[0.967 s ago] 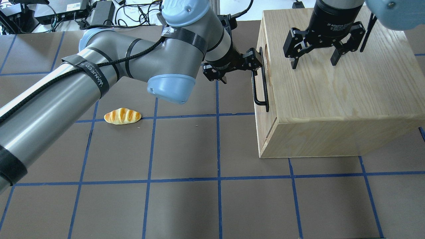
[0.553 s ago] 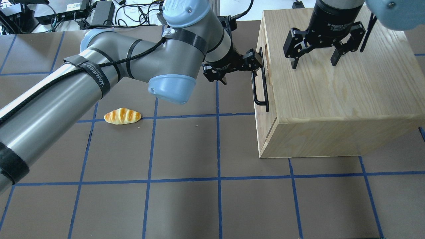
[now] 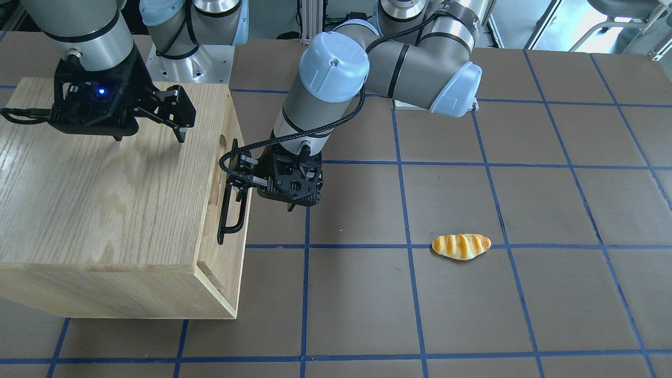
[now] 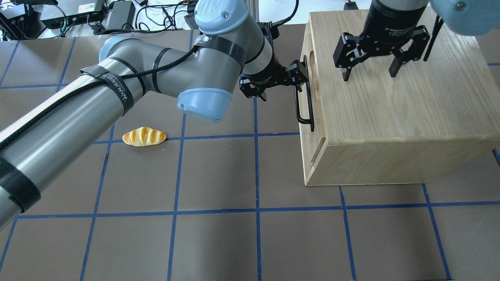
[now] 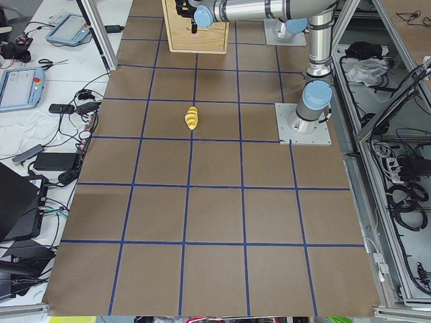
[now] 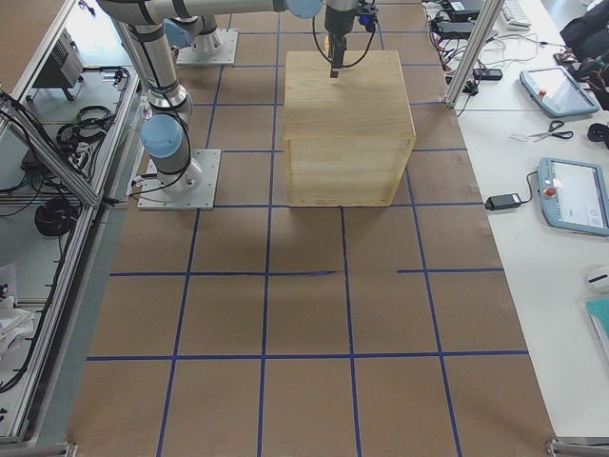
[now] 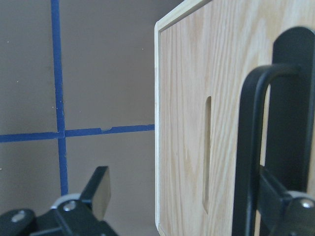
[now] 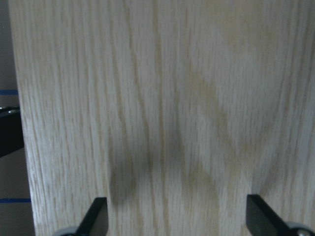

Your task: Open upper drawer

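Seen from above, the big grey left arm (image 4: 78, 113) comes in from the left side and reaches across the brown table (image 4: 218, 175). Below its elbow a small toy bread roll (image 4: 144, 136) lies on the table. It sits beside a blue line (image 4: 218, 135), well apart from everything else.

Next comes the left gripper (image 4: 300, 76). It is right at the front of the wood cabinet (image 4: 390, 117), at the black handle (image 4: 311, 125), nearer the handle's far end. Its two fingers are spread apart, not pinched. In the left wrist view the thin black bar of the handle runs between them. One finger (image 7: 98, 189) stays out over the table. The other finger (image 7: 283, 196) sits close on the other side of the bar. It may be touching the bar, but it is too dark there to be sure.

The upper drawer (image 7: 187, 123) is at the top of the cabinet's front, facing the left arm. It is light wood with a long slot (image 7: 207, 152) cut in it. It sticks out a little from the cabinet, and a thin gap (image 4: 318, 150) shows at the near corner.

The cabinet stands on the right part of the table. Over its flat top hangs the right gripper (image 4: 370, 74). Its fingers point down and are wide apart, holding nothing. The tips are close above the wood.
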You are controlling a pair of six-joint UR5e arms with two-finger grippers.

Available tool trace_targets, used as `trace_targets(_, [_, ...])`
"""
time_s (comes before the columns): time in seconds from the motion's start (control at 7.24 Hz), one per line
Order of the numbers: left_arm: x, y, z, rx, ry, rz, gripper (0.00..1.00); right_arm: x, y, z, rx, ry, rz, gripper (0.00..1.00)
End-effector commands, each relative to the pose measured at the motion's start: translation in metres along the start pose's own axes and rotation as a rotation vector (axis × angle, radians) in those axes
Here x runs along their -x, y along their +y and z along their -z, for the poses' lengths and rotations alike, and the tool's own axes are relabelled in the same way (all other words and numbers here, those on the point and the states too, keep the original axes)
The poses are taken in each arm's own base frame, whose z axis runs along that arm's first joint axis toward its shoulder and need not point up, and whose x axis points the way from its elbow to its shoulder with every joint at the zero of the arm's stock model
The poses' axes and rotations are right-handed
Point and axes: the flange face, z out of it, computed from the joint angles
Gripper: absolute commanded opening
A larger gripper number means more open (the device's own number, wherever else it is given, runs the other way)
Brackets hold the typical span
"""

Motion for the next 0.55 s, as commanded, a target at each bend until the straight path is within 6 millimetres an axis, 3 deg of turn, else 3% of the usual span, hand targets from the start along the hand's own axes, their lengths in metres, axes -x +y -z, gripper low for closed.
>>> trace_targets(0.0, [-0.0002, -0.0023, 0.0048, -0.01, -0.004, 0.009, 1.0, 0.0, 0.0, 0.0, 0.0, 0.0, 0.001, 1.0])
trace_targets(0.41, [0.0046, -0.006, 0.0095, -0.034, -0.042, 0.011, 1.0, 0.0, 0.0, 0.0, 0.0, 0.0, 0.0, 1.0])
